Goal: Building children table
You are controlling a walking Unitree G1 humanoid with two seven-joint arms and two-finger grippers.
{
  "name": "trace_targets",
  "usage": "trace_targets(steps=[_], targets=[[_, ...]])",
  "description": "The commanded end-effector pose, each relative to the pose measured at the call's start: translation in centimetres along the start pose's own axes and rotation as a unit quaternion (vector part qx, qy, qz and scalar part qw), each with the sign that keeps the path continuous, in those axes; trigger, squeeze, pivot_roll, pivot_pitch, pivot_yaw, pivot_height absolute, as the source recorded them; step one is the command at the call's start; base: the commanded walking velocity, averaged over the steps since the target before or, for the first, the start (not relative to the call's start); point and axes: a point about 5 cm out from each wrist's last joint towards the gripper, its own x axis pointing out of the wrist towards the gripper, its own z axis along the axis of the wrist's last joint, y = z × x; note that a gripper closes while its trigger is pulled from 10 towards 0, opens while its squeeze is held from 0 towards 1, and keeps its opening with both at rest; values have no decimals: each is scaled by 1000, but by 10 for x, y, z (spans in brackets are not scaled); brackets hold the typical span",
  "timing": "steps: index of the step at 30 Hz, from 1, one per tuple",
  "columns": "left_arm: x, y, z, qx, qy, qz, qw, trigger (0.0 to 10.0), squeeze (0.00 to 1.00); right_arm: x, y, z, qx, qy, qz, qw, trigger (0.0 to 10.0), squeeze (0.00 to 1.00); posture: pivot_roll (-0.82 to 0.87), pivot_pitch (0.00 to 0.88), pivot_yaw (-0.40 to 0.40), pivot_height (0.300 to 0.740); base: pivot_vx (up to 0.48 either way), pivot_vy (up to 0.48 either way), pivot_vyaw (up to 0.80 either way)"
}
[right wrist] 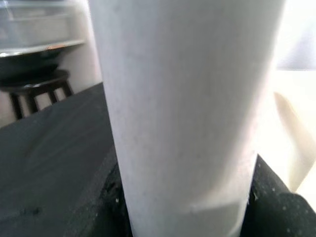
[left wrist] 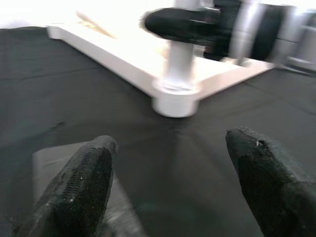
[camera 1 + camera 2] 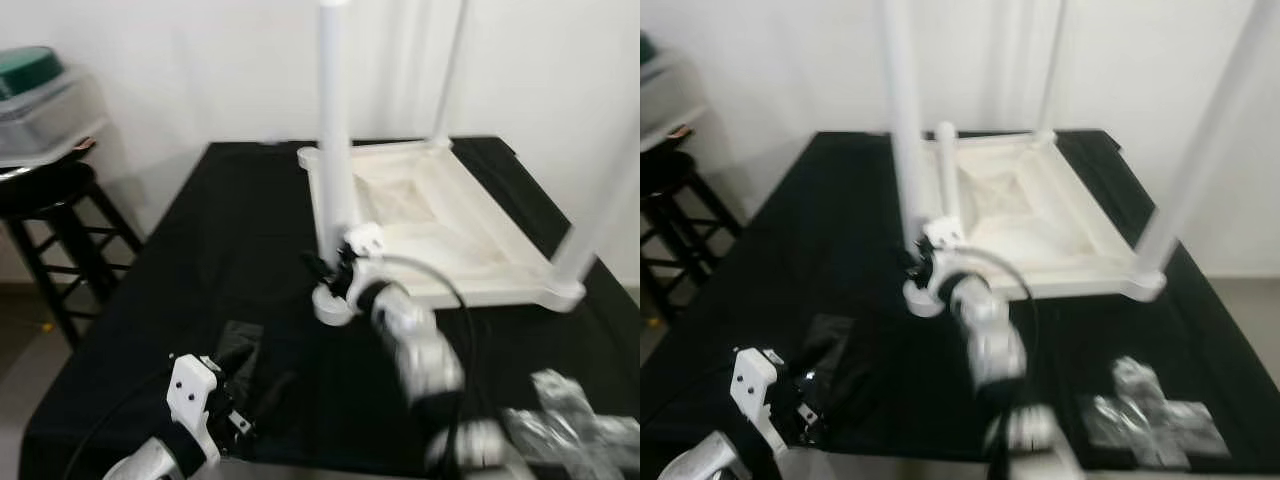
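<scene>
Children's table point(image 3: 440, 225) lies upside down on the black-draped bench point(image 3: 200, 260) in the head views, its legs pointing straight up, and the right hand point(image 3: 335, 272) is clamped low on the near-left leg point(image 3: 334, 130), just above the corner socket point(image 3: 331, 305), while the left hand point(image 3: 245, 390) hovers nearer the robot beside a dark flat packet point(image 3: 232, 340). From the left wrist, that hand's two fingers point(image 2: 81, 182) stand apart and empty, with the socket well ahead of them. From the right wrist, the upright white leg sits squeezed between the black pads point(image 1: 106, 197), so any seating or twisting runs along its vertical axis and falls to the right arm.
</scene>
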Motion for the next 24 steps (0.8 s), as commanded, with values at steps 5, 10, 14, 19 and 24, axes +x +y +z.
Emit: trace_targets(steps=[5, 10, 14, 19, 24], targets=[[3, 0, 1, 0, 2, -9, 1000, 10000, 0, 12, -9, -18, -56, 70, 19, 996, 0, 0, -69, 43, 41, 740, 0, 0, 0], [3, 1, 2, 2, -3, 2, 1000, 10000, 0, 18, -4, -13, -46, 63, 39, 996, 8353, 0, -65, 44, 39, 740, 0, 0, 0], [5, 3, 3, 4, -6, 7, 1000, 10000, 0, 33, 2, 18, -29, 26, 115, 993, 10000, 1000, -61, 39, 35, 740, 0, 0, 0], [7, 4, 3, 5, -6, 6, 1000, 10000, 0, 37, 6, 41, -41, -4, 263, 964, 10000, 1000, -60, 34, 36, 740, 0, 0, 0], [9, 5, 3, 6, -7, 6, 1000, 10000, 0, 35, 5, 42, -97, 19, 433, 896, 10000, 0, -54, 27, 38, 740, 0, 0, 0]])
